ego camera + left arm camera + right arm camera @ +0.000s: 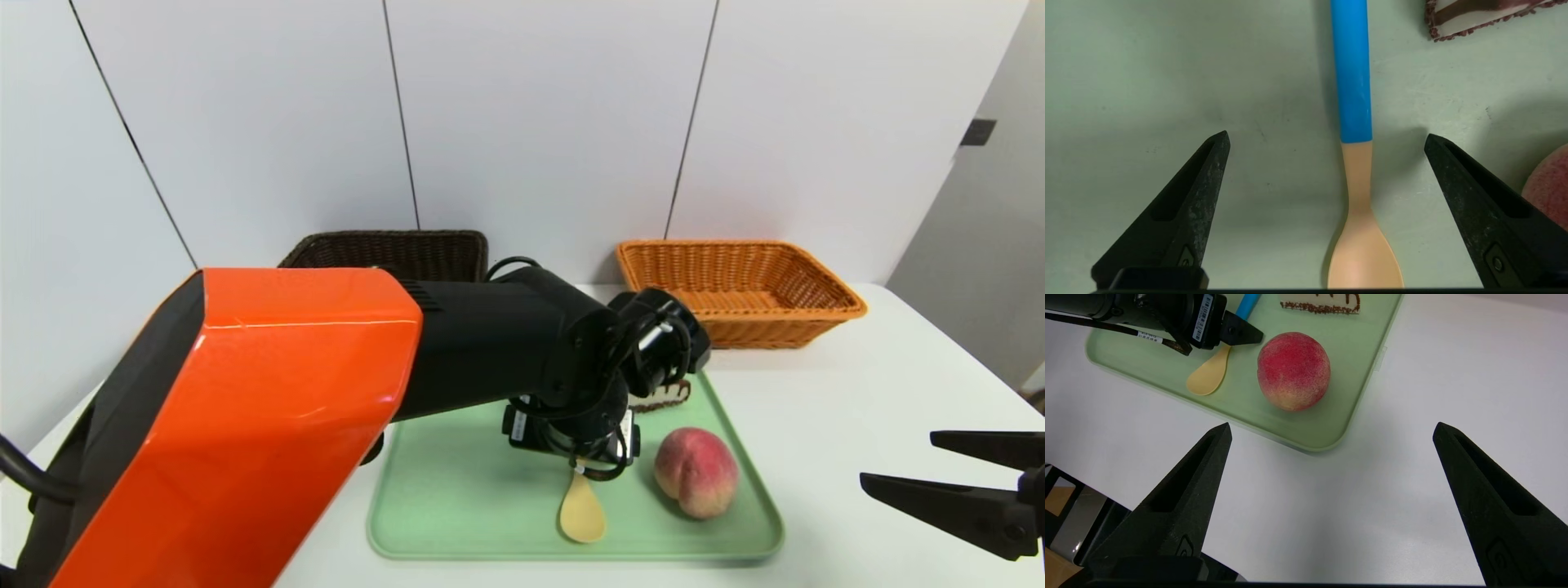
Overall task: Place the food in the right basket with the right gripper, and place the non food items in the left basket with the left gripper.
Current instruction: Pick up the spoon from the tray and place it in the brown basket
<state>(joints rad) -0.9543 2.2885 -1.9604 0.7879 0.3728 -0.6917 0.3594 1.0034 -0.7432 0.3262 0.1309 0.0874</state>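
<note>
Two baskets can be counted on the worktop: one dark brown, one light orange. One green tray is seen. On it, three items are counted in all: one spoon, one peach and one cake wedge. Of these, two are foods and one is a utensil. Whether anything is held in the dark brown basket cannot be told, as it is partly hidden.

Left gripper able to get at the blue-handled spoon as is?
Likely yes: the left gripper hovers over the tray with jaws open either side of the blue-handled yellow spoon, nothing visible between.
</note>
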